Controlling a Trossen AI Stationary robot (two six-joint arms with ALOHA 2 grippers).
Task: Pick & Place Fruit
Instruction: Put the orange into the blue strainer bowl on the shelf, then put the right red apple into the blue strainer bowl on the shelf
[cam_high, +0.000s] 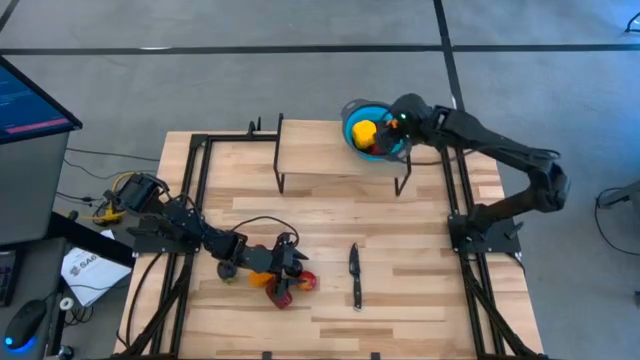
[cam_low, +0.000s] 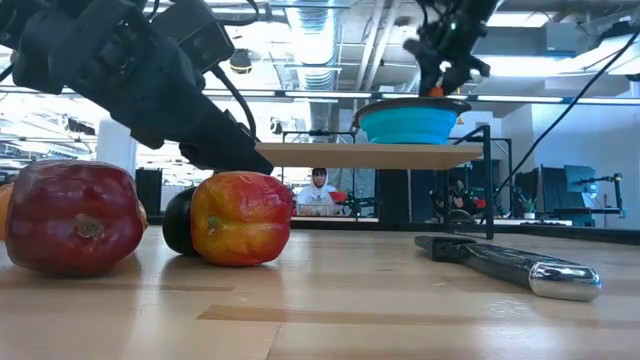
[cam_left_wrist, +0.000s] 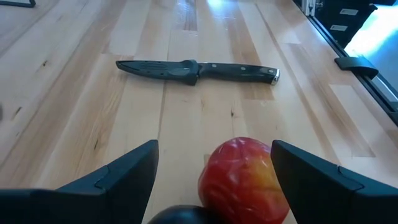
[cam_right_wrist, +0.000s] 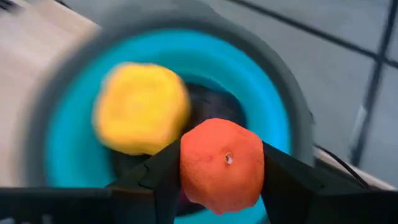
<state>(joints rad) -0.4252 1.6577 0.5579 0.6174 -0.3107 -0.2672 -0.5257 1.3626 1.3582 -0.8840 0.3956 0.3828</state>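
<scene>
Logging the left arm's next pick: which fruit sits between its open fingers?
The red-and-yellow apple, framed by the left gripper; the darker red fruit lies outside.

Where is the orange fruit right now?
The orange fruit is pinched between the right gripper fingers, right above the blue bowl on the right end of the raised shelf at the table's back edge, beside a yellow fruit already inside.

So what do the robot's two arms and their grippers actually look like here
Both arms are dark, nearly black, built of jointed segments. The left arm trails looping black cables, with a yellow-orange connector bundle near its base. The right arm looks sleeker, with a small green light near its wrist. The left gripper and right gripper each have two matte black, wedge-shaped fingers with angular faces.
</scene>
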